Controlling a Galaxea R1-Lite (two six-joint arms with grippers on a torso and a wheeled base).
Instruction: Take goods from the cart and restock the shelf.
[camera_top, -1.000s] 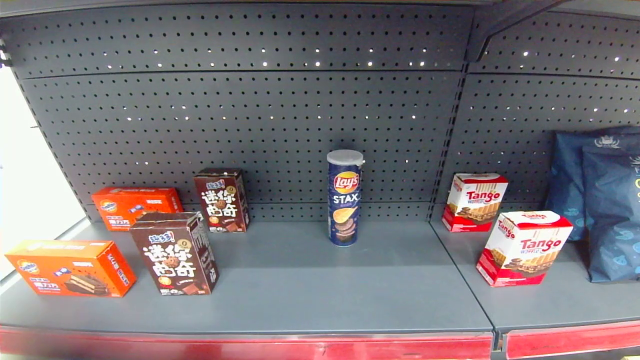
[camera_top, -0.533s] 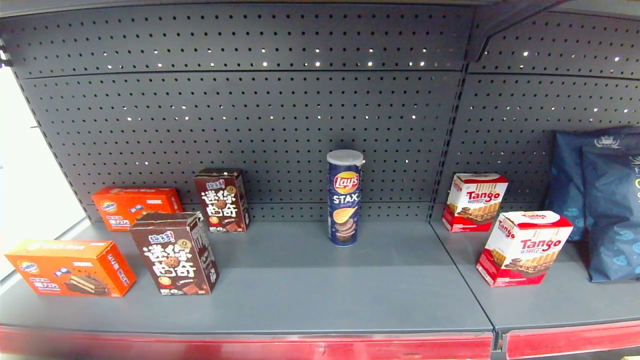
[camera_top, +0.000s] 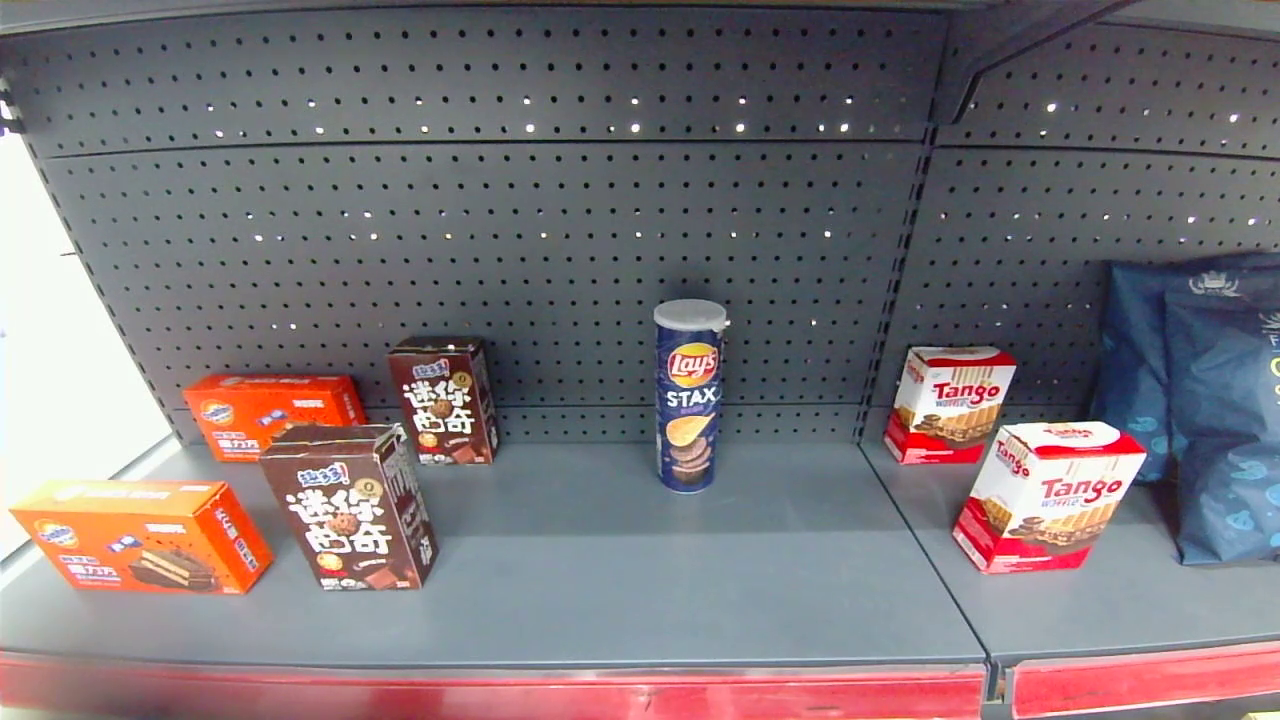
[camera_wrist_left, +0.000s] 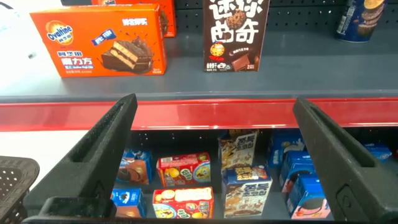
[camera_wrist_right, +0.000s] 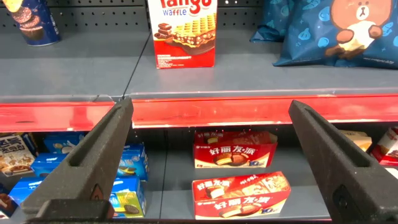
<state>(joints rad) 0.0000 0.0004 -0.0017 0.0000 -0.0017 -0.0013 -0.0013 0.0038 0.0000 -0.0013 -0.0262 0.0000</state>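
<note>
The grey shelf (camera_top: 620, 580) carries a blue chip can (camera_top: 689, 395) upright at its middle. Two orange boxes (camera_top: 140, 535) and two brown cookie boxes (camera_top: 350, 505) stand at its left, and two red-and-white wafer boxes (camera_top: 1045, 495) on the right section. My left gripper (camera_wrist_left: 214, 168) hangs open and empty below the shelf's red front edge (camera_wrist_left: 211, 112), facing an orange box (camera_wrist_left: 102, 40) and a brown box (camera_wrist_left: 235, 34). My right gripper (camera_wrist_right: 211, 165) is open and empty too, facing a wafer box (camera_wrist_right: 184, 34).
Dark blue snack bags (camera_top: 1215, 400) lean at the far right. A lower shelf holds several small boxes (camera_wrist_left: 186, 186) and red boxes (camera_wrist_right: 236, 152). A black mesh basket corner (camera_wrist_left: 12, 177) sits beside my left gripper. The shelf front between the cookie and wafer boxes is free.
</note>
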